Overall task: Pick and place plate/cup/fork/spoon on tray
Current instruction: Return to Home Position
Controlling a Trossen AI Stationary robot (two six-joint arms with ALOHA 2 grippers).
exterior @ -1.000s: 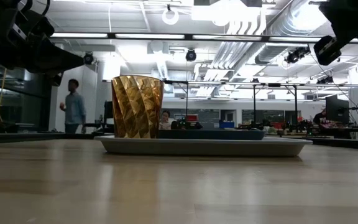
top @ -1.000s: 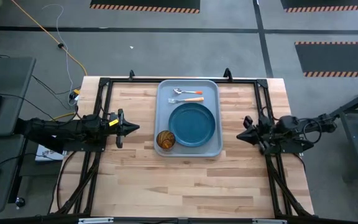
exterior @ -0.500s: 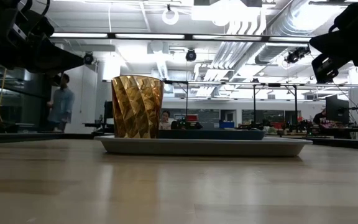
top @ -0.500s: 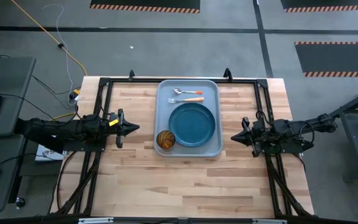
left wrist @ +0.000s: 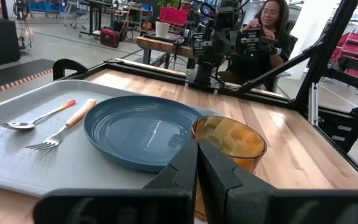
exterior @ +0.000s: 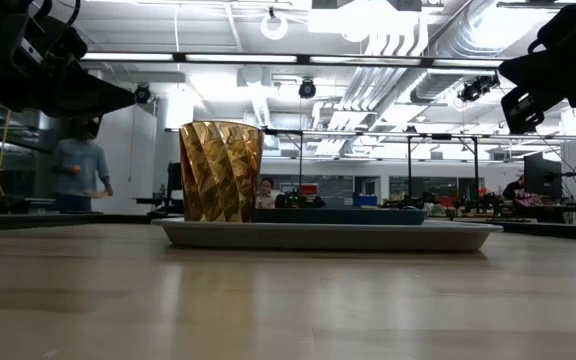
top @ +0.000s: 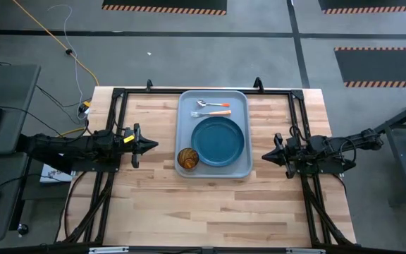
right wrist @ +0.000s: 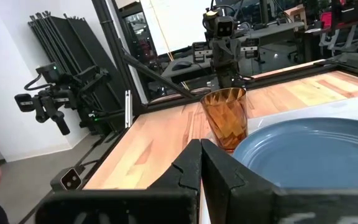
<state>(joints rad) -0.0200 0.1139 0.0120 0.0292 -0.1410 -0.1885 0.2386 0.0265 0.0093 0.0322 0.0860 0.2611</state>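
Observation:
The pale grey-blue tray (top: 186, 106) lies at the table's far middle. On it rest the teal-blue plate (top: 218, 140), the amber cup (top: 187, 158) standing upright at the near left corner, and the spoon (top: 212, 104) and fork (top: 211, 113) at the far end. My left gripper (top: 154, 144) is shut and empty, left of the tray. My right gripper (top: 265, 156) is shut and empty, right of the tray. In the left wrist view the plate (left wrist: 142, 130), the cup (left wrist: 229, 142), the fork (left wrist: 64, 127) and the spoon (left wrist: 36, 116) show on the tray.
Black frame rails (top: 203, 90) run along the table's far, left and right edges. Bare wood (top: 210, 208) spreads over the near half. People show in the room beyond: some in the low view (exterior: 78, 165), one in the left wrist view (left wrist: 269, 31).
My right gripper has moved a little toward the tray and the table's near edge, then held still. The things on the tray have stayed where they were.

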